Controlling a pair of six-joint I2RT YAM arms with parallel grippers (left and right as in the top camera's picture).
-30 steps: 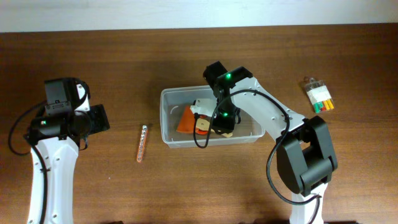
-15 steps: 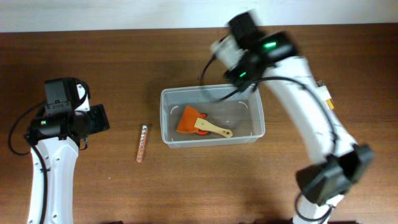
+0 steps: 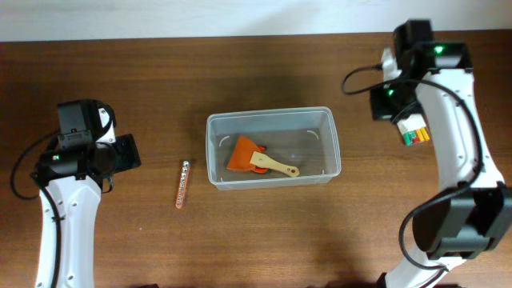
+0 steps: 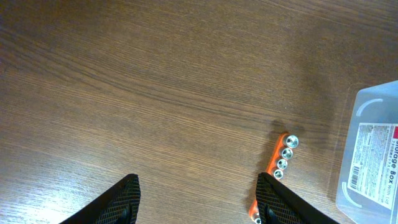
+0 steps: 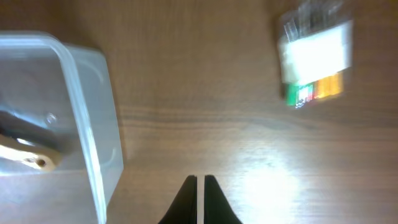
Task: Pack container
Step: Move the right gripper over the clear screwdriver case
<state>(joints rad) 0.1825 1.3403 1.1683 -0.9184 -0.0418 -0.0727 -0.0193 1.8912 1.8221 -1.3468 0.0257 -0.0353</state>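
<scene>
The container (image 3: 270, 114), a clear plastic tub, stands at the table's middle. An orange scraper with a wooden handle (image 3: 254, 158) lies inside it. My right gripper (image 3: 382, 102) is shut and empty above bare table, between the tub and a clear packet of coloured sticks (image 3: 413, 128). In the right wrist view its fingers (image 5: 200, 186) are almost touching, with the tub (image 5: 79, 93) at the left and the packet (image 5: 314, 62) at the upper right. My left gripper (image 4: 199, 199) is open and empty over bare wood, left of an orange strip of metal sockets (image 4: 278, 165).
The orange socket strip (image 3: 182, 184) lies on the table between my left arm and the tub. The tub's labelled corner (image 4: 373, 155) shows at the right of the left wrist view. The table's far edge runs along the top.
My right arm has lifted out of the tub and swung right to the packet's side. The scraper stays in the tub. The left arm has not moved.
</scene>
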